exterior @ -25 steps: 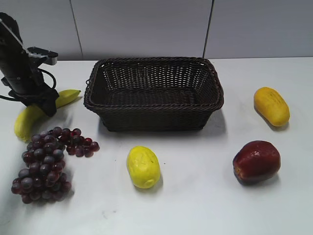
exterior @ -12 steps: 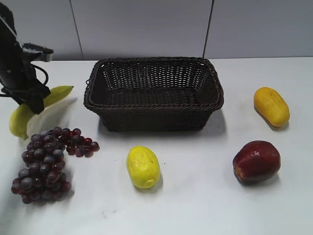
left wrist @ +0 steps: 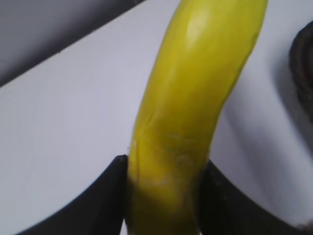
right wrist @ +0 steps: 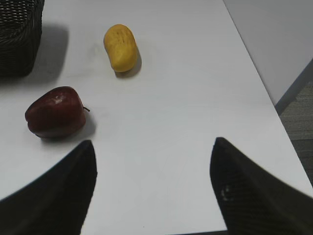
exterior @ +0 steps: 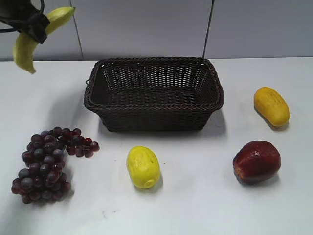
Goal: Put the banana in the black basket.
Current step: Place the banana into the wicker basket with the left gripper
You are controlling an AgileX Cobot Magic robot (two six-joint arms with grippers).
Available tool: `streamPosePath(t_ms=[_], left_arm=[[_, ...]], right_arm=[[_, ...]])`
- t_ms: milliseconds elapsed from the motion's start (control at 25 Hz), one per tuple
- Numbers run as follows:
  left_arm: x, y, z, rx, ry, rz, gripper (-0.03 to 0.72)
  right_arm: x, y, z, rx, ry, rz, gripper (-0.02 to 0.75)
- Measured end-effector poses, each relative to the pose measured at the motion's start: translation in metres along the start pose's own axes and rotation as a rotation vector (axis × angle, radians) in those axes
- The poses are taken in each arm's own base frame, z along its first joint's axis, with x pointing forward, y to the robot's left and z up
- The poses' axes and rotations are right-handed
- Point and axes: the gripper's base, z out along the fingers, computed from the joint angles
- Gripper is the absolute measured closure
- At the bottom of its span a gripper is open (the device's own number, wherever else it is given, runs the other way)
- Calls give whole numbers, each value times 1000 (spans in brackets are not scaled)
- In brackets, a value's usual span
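My left gripper is shut on the banana, long, curved and yellow with greenish tips, and holds it high above the table at the far upper left, left of the black basket. In the left wrist view the banana sits clamped between the two black fingers. The dark woven basket stands at the middle back, and its edge shows at the right of the left wrist view. My right gripper is open and empty over bare table; it is out of the exterior view.
A bunch of dark red grapes lies front left. A short oval yellow fruit lies in front of the basket. A red apple and a stubby orange-yellow fruit lie at the right. The table's right edge is near.
My left gripper has lifted the banana from the table beside the grapes up to the top left of the view. The other fruits and the basket have not moved.
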Motion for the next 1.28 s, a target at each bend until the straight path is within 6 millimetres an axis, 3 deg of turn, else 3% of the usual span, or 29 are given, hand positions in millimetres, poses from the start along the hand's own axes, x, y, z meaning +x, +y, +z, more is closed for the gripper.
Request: streamPosePath(t_ms=[400,560,760,1280], left_arm=[[-44,-111,-1,59,-165,435,379],[-52,-139,7,64,-221,564,379],[-49,-158,41,72,-179,656,379],[-34,-170,111,133,-92,645,379]], right_arm=[[0,0,0,0,0,0,186],[0,0,0,0,0,0,186],[0,0,0,0,0,0,186],[0,0,0,0,0,0,186]])
